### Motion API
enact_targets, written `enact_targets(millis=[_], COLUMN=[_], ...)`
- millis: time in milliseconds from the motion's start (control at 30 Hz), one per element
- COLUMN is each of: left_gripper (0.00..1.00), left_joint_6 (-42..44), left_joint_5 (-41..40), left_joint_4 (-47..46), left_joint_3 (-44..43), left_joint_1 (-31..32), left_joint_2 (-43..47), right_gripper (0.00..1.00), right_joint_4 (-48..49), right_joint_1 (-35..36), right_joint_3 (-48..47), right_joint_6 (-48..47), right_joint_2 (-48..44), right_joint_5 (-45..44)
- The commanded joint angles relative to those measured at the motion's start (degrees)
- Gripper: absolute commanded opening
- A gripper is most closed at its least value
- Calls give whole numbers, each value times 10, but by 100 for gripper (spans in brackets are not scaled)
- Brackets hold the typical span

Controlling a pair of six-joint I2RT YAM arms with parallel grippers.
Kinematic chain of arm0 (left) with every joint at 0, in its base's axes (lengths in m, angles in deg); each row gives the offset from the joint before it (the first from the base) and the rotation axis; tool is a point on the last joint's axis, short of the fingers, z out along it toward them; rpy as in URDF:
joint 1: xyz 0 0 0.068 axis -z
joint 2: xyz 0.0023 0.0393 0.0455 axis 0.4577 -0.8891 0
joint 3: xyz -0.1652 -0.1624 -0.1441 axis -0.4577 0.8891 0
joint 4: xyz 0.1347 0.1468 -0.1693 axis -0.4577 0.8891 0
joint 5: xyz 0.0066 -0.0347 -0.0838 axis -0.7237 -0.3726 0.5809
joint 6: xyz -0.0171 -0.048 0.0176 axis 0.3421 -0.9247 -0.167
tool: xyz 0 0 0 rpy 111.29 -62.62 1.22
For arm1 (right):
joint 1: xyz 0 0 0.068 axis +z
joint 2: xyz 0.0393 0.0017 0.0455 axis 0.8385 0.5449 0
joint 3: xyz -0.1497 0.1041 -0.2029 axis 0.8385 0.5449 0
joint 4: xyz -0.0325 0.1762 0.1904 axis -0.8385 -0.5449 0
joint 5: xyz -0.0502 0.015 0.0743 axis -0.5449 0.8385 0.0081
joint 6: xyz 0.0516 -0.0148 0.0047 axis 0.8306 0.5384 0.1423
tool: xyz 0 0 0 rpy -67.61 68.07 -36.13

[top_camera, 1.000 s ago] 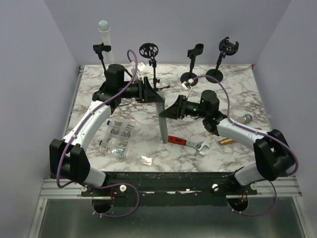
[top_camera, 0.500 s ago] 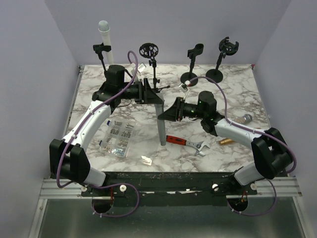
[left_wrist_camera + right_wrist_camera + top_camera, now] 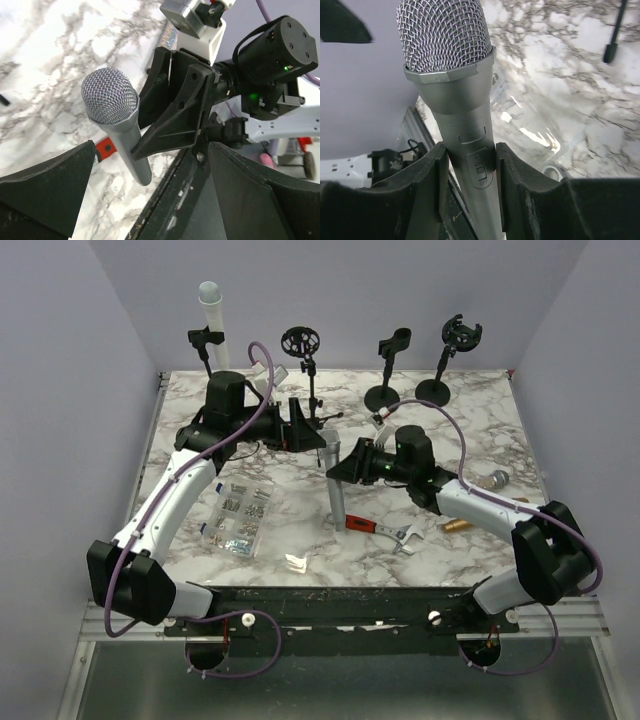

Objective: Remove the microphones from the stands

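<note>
Horizontally right arm [image 3: 470,495] extends left, fingers [image 3: 420,190] clamping upright microphone [image 3: 455,100].

"What's on the table [image 3: 470,430]?"

"Marble top. Screw box [image 3: 238,516] at 8 o'clock, a small white piece [image 3: 297,562] at 6, a red-handled wrench [image 3: 385,530] at 5."

"And the right side?"

"Brass cylinder [image 3: 456,525] at 4, grey piece [image 3: 497,478] at 3. At 1, a stand [image 3: 383,397] and a second stand [image 3: 432,392], on round bases."

You are seeing little text you can read. The tiny marking by the slide switch on the mic [image 3: 465,125] is showing OFF.
</note>
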Motion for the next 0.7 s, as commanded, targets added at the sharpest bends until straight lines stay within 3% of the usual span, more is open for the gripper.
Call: enact_targets(millis=[0, 100, 233, 433, 667], left_gripper=[99, 99, 98, 99, 98], left_joint_6=[39, 43, 43, 43, 44], left_joint_5=[-83, -93, -92, -94, -100], left_joint_4=[27, 28, 27, 11, 15], left_joint_3=[-16, -14, -13, -2, -3], left_joint_1=[0, 0, 0, 0, 0], left_joint_2=[34, 42, 45, 62, 69], right_gripper=[1, 1, 0, 0, 1], right_joint_4=[-72, -148, -233, -374, -622], right_joint_1=[0, -8, -39, -113, -152], right_joint_3=[-34, -59, -97, -163, -307], right_joint_6=[-9, 7, 39, 180, 312], right_joint_2=[-9, -1, 20, 65, 157], right_joint_5=[-118, -224, -297, -431, -582])
